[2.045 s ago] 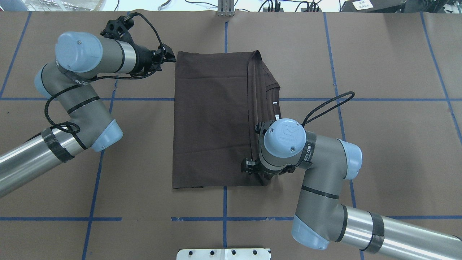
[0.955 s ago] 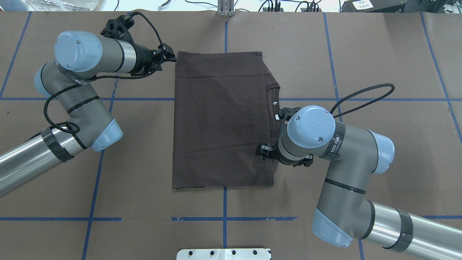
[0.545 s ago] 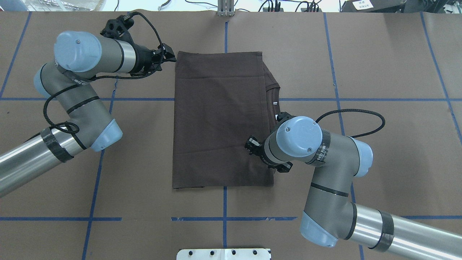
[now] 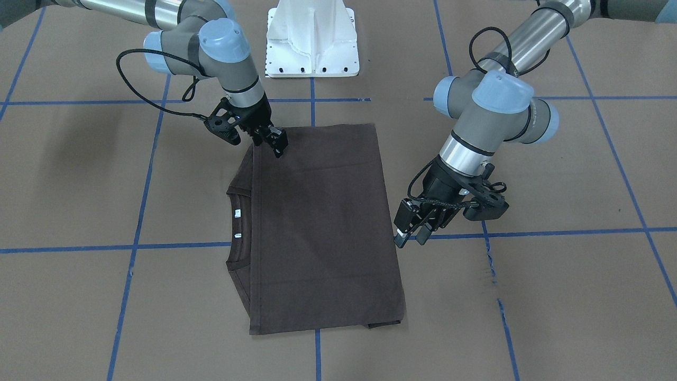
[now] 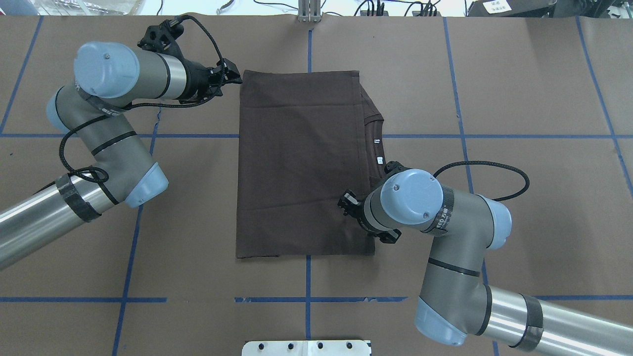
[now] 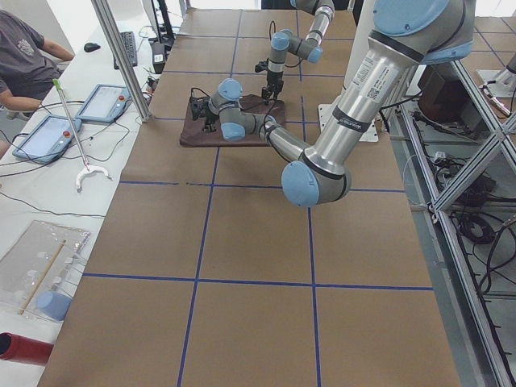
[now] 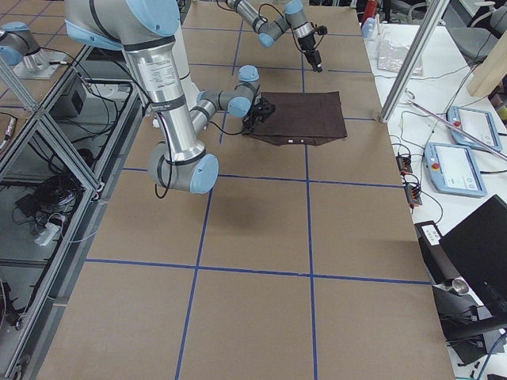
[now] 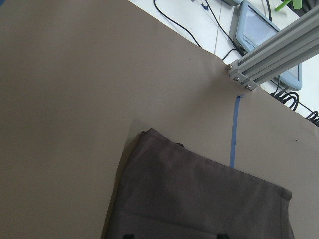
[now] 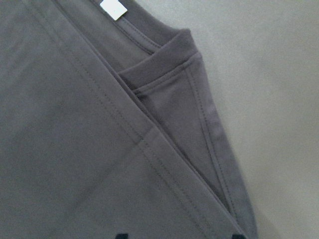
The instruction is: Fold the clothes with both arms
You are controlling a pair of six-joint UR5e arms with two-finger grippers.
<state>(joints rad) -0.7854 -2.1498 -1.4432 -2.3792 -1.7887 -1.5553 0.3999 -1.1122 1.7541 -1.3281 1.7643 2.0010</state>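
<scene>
The shirt lies flat, folded to a rectangle, in the middle of the desk. Both tools are released, holding nothing: the left tool is beside the shirt toward the desk's far-left corner, and the right tool is over it toward the near-right. The next move is probably to grip two corners for the crosswise fold.

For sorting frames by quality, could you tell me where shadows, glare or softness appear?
Front-facing view: soft arm shadows fall on the table and the T-shirt; overhead view: even light, bright highlights on the left arm; right wrist view: close, slightly soft, stitching readable; left wrist view: background beyond the table washed out.
</scene>
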